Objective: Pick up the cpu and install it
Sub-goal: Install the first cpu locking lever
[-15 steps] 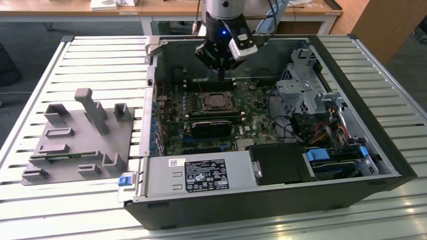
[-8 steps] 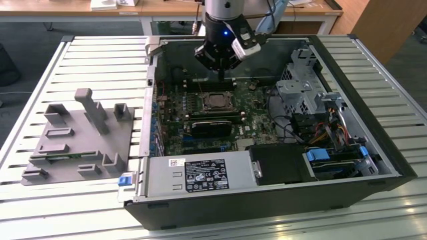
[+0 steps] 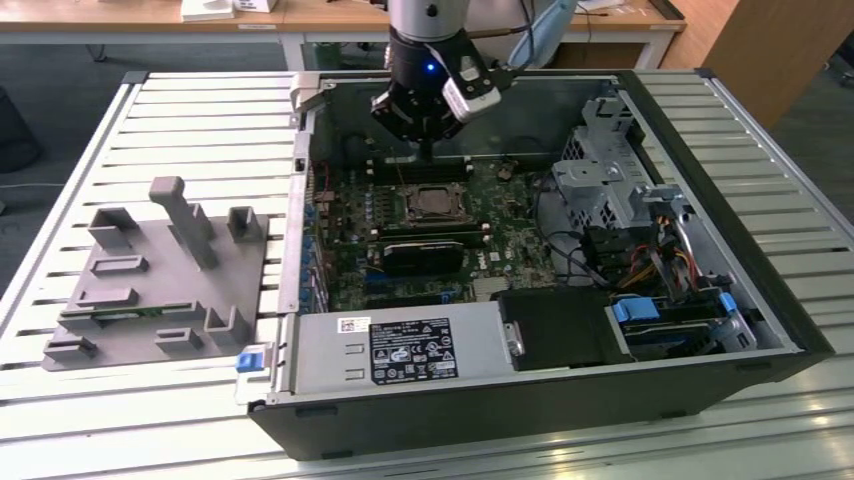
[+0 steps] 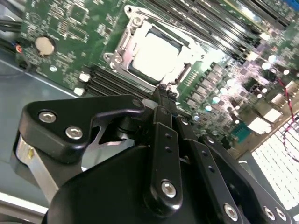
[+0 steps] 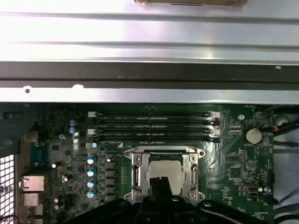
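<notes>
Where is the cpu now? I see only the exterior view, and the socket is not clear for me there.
Observer: In the second wrist view the cpu lies flat in the socket, silvery top up.
Operator: Does the claw hold anything?
Observer: No. In that view the claw is shut and empty, its tip close by the cpu's edge.

A pale slatted metal worktable [image 3: 147, 130] is seen under even light. Behind it, a light wooden desk on white legs [image 3: 334, 22] is set on grey floor [image 3: 54, 70].
</notes>
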{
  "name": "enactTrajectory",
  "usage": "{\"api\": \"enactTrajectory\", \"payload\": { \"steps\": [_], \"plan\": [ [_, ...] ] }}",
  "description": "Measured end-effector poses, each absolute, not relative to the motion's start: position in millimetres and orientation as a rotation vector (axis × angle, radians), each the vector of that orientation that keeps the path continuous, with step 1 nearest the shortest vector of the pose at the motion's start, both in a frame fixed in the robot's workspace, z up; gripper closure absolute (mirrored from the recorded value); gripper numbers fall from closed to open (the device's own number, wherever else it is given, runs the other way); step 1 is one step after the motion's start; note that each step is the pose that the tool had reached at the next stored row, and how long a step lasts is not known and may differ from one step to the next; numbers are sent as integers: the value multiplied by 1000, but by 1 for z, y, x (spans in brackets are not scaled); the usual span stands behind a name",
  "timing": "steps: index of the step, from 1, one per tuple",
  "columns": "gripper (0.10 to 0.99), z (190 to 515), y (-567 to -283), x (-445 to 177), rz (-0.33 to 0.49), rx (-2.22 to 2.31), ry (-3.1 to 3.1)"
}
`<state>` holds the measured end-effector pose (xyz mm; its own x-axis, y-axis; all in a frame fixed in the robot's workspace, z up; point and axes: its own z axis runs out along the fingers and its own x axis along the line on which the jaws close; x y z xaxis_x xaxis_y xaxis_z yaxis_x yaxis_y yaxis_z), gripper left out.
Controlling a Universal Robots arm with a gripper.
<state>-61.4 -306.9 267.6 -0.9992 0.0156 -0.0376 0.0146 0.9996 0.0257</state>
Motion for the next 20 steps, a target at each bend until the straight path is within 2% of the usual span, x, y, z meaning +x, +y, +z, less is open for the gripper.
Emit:
{"api": "enactTrajectory", "payload": {
  "steps": [20],
  "plan": [
    [980, 265, -307, -102, 40, 24, 3103]
  ]
}}
